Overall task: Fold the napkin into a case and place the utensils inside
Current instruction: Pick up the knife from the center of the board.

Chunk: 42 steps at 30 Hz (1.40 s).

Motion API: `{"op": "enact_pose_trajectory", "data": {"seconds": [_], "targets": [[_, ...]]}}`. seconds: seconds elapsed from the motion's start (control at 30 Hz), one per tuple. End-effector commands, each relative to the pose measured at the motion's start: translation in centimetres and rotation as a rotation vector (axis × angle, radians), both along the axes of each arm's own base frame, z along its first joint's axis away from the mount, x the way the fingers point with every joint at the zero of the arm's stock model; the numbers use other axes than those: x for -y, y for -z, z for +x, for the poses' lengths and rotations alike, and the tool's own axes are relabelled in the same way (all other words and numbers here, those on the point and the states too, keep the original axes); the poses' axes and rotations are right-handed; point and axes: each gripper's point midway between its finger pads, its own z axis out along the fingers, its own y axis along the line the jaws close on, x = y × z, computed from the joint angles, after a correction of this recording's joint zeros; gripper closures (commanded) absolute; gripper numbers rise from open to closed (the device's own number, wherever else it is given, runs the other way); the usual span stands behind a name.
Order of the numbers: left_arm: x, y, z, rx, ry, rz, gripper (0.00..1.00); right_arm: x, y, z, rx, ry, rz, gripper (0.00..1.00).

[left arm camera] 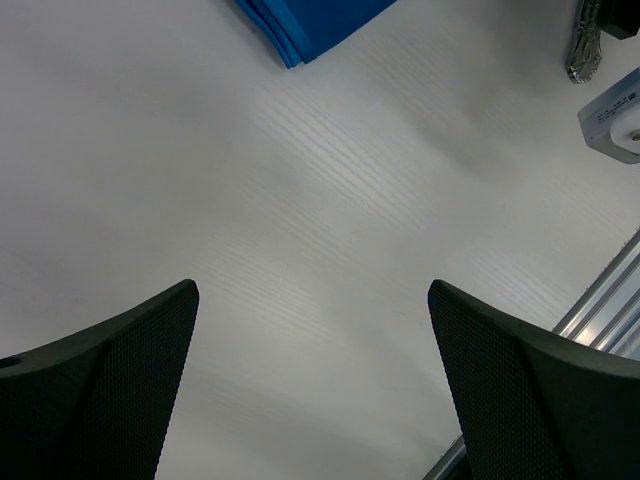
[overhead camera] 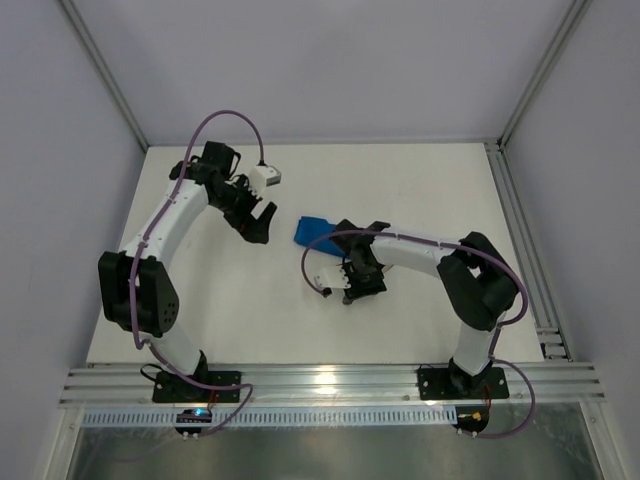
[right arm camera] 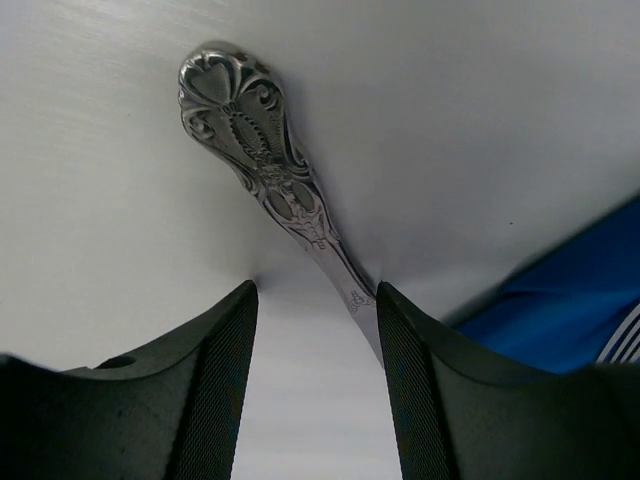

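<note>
The blue napkin lies folded into a narrow case at the table's middle, partly under my right arm. It also shows in the left wrist view and the right wrist view. My right gripper is low over the table just below the cloth. In the right wrist view an ornate silver utensil handle lies on the table and runs down between the open jaws of my right gripper, touching the right finger. Its head is hidden. My left gripper hangs open and empty left of the cloth, seen also in its wrist view.
The utensil handle's end and the right wrist's white camera housing show at the left wrist view's right edge. An aluminium rail runs along the table's right side. Grey walls enclose the table.
</note>
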Motion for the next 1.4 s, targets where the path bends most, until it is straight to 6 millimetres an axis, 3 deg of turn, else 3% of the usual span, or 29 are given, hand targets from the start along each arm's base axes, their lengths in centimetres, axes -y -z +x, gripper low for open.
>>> {"op": "enact_pose_trajectory", "data": {"seconds": [0.0,0.17,0.37,0.57,0.7,0.73,0.8,0.83,1.23,1.37], "targets": [[0.1,-0.4,-0.1,0.002,0.007,-0.022,0.01,-0.8,0.9,1.2,0.071,0.015,0.042,0.45],[-0.1,-0.3,-0.1,-0.001,0.004,-0.018,0.01,-1.1,1.6,1.3,0.083,0.045,0.056,0.45],[0.0,-0.4,0.0,0.004,0.003,-0.024,0.01,-0.3,2.6,-2.0,-0.108,0.008,-0.005,0.53],[-0.2,-0.5,0.1,0.006,-0.001,-0.023,0.01,-0.4,4.0,-2.8,-0.187,0.006,-0.080,0.58],[-0.5,-0.3,0.2,0.006,-0.004,-0.019,0.01,-0.3,4.8,-2.7,-0.157,0.042,-0.134,0.74],[-0.5,-0.4,0.2,0.007,-0.005,-0.021,0.01,-0.5,4.9,-2.8,-0.161,0.057,-0.124,0.84],[-0.7,-0.4,0.2,0.007,-0.008,-0.022,0.01,-0.3,4.8,-3.1,-0.156,0.094,-0.118,0.96],[-0.7,-0.3,0.3,0.006,-0.008,-0.023,0.01,-0.3,4.8,-3.2,-0.151,0.103,-0.113,0.96],[-0.4,-0.2,0.3,-0.009,-0.006,-0.040,0.01,-1.4,-0.1,-4.1,-0.098,0.188,0.067,0.96],[-0.3,-0.3,0.3,-0.010,-0.007,-0.045,0.01,-0.7,-0.1,-4.2,-0.104,0.219,0.071,0.96]]}}
